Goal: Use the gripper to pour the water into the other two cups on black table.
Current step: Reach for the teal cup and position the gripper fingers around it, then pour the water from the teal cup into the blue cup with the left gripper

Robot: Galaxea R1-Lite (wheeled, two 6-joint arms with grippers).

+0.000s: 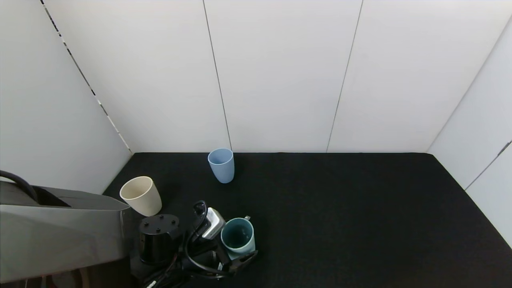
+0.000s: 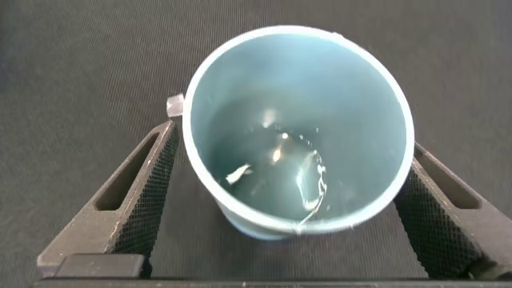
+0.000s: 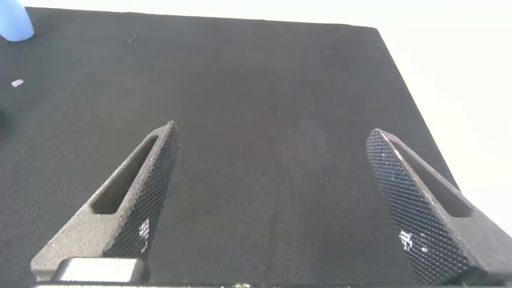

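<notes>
A teal-green cup [image 1: 238,238] with water in it stands on the black table [image 1: 340,220] near the front left. My left gripper [image 1: 245,239] is open, with one finger on each side of this cup; the left wrist view shows the cup [image 2: 296,136] between the fingers [image 2: 144,192] of that gripper [image 2: 292,148]. The cream-beige cup [image 1: 141,196] stands upright to the left and behind. The light blue cup [image 1: 221,165] stands upright near the back wall. My right gripper [image 3: 272,136] is open and empty above bare table, out of the head view.
White walls close the table at the back and both sides. My grey body [image 1: 60,232] and the arm's black cylindrical joint [image 1: 159,236] sit just in front of the cream cup. The light blue cup [image 3: 14,20] shows far off in the right wrist view.
</notes>
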